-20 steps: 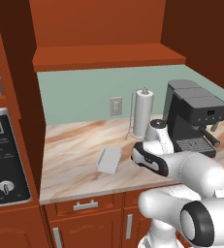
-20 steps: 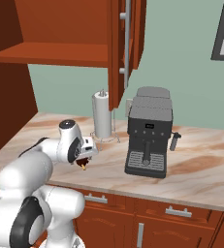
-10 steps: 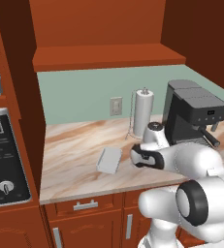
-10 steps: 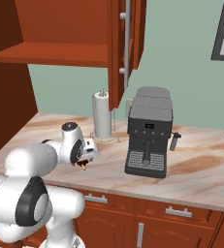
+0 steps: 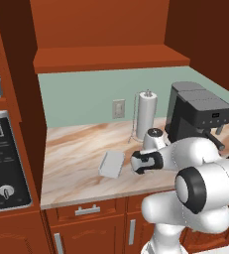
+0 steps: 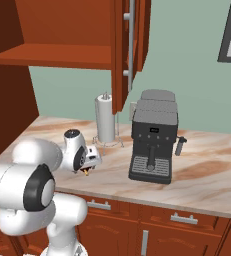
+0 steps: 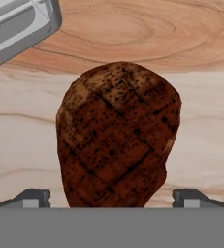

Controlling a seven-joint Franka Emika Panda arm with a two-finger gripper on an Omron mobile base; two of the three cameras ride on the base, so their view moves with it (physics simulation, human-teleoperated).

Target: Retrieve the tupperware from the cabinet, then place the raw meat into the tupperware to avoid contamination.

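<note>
The pincer (image 7: 111, 198) is spread wide, its tips flanking the raw meat (image 7: 117, 135), which lies on the surface (image 7: 21, 140) between them, not yet gripped. The container (image 5: 111, 164) is seen at about 9 o'clock of the hand in the left base view, just beside it. If the pincer is closed off-centre, the rounded lump could be squeezed out, or dropped short of the container.

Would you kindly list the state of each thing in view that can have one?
Reddish-brown wooden wall cabinet: door open.
White shallow rectangular tupperware: on the counter, empty.
Dark reddish-brown raw meat: on the counter, between the fingertips, not gripped.
Two-finger gripper: open.
</note>
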